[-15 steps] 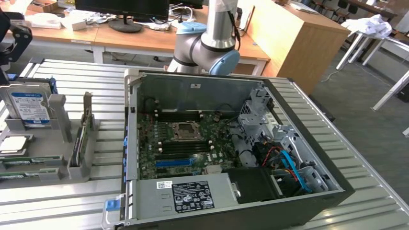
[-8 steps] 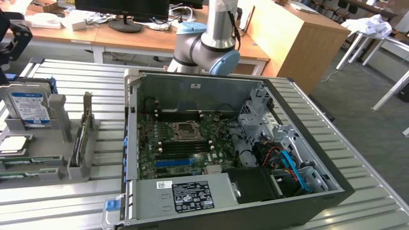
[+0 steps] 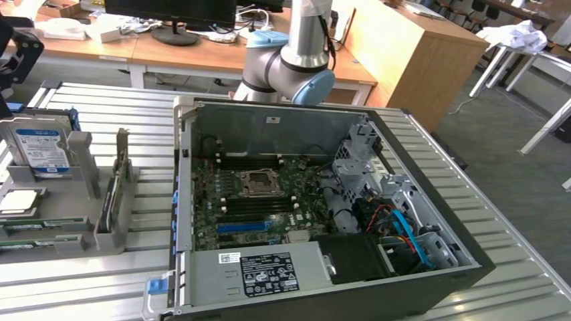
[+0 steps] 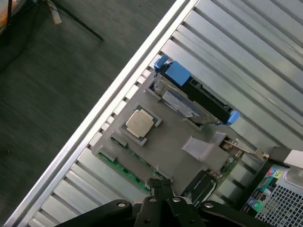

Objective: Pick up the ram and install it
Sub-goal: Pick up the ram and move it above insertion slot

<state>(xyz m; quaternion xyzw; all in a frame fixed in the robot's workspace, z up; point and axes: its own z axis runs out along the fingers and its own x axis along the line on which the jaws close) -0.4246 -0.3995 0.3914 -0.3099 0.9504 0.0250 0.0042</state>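
Overhead, a closed pincer hangs above the parts holder, the ram not yet lifted.

From the exterior view's left: close to the tabletop's left edge, the gray holder keeps each part in its own recess. The hard drive stands upright in a slot and the processor chip sits flat in a square pocket. The ram lies along the holder's side opposite the drive, its long edge exposed, apparently for a grasp from above. Further right, the computer case lies on its side with its panel off, so the motherboard faces up for fitting. The pincer's fingers are pressed together, gripping and touching nothing, poised over the holder's ram side.
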